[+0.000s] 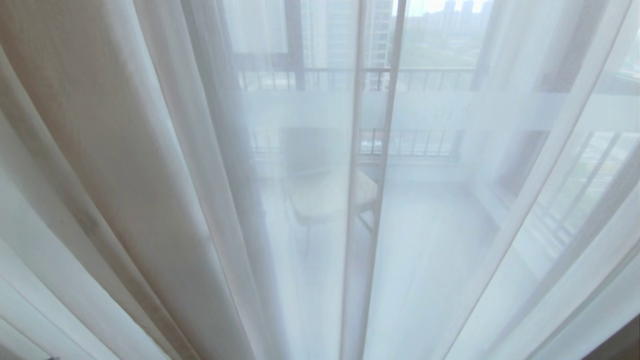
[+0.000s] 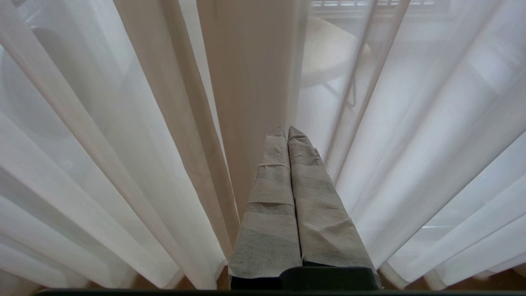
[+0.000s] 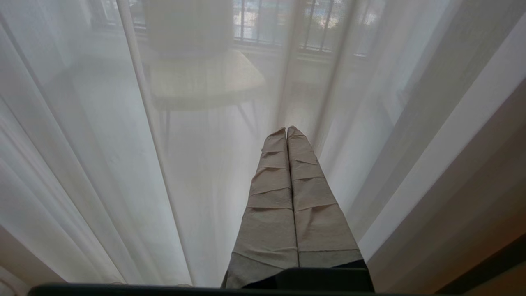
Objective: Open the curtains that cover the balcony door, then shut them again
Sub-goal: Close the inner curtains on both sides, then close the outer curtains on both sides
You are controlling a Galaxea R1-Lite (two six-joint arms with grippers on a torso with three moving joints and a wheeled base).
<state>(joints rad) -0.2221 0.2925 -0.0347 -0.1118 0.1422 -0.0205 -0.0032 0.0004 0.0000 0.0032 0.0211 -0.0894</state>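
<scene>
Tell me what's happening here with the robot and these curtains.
The robot faces the curtains, which hang drawn across the balcony door; a chair shows through the sheer. The left end effector is shut, empty, pointing at a beige fold. The right end effector is also shut and holds nothing, aimed at the sheer.

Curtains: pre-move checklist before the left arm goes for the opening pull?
1. Sheers drawn across the door: ok, nothing opened yet.
2. Left gripper empty: ok, fingers shut together, no fabric between them.
3. Left gripper at a fabric edge: ok, tips point at the beige drape beside the sheers; contact cannot tell.
4. Right gripper out of the way: ok, shut, empty, facing the sheers.
5. Arms visible from the head camera: not ok, neither shows.
6. Chair behind the glass clear of the pull: cannot tell.
</scene>
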